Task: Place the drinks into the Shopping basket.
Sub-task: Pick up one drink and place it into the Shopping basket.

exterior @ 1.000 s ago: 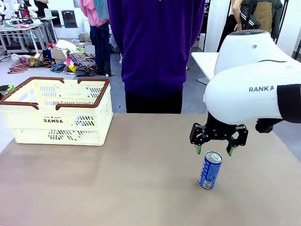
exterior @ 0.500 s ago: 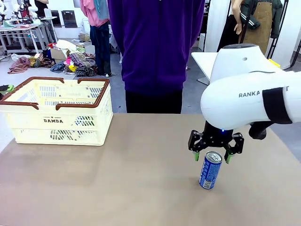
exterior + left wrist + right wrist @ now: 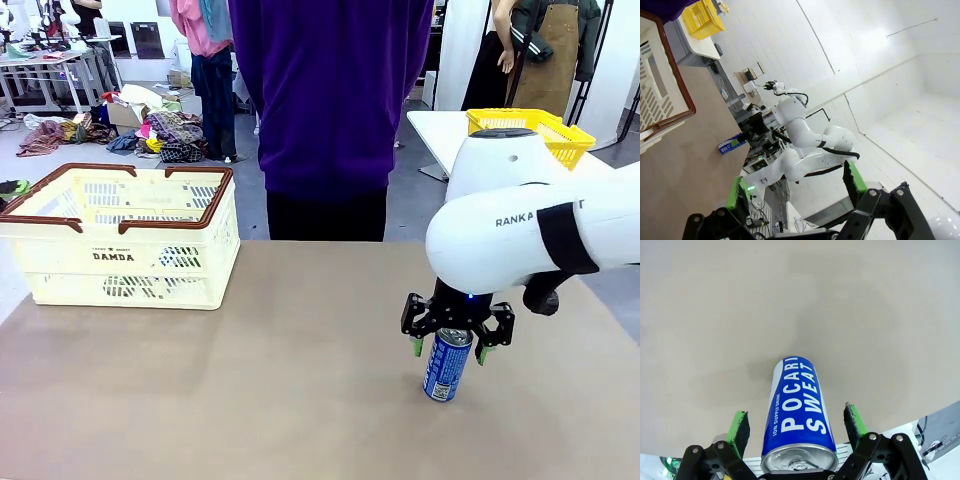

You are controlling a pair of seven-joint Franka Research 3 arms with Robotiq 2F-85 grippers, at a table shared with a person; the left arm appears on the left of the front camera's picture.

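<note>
Straddling blue can [image 3: 446, 364]: right gripper [image 3: 449, 348] spread wide, green pads either side of can's upper body, nothing grasped yet. Can upright on counter [image 3: 250, 400], well apart from Shopping basket [image 3: 125, 235] at far left. Judged: stiff thin metal, smooth, slippery, dentable; grip mid-body, moderate squeeze. Left gripper [image 3: 795, 185] released, empty.

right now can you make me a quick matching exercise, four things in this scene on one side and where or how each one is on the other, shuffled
Things:
1. blue can
2. Shopping basket
3. right gripper
4. yellow mesh basket

Places or states:
A. on the white table behind
B. far left of the brown table
C. open, its pads either side of the can's top
D. standing upright, right of centre

Pairs: 1-D, 2-B, 3-C, 4-A
</note>
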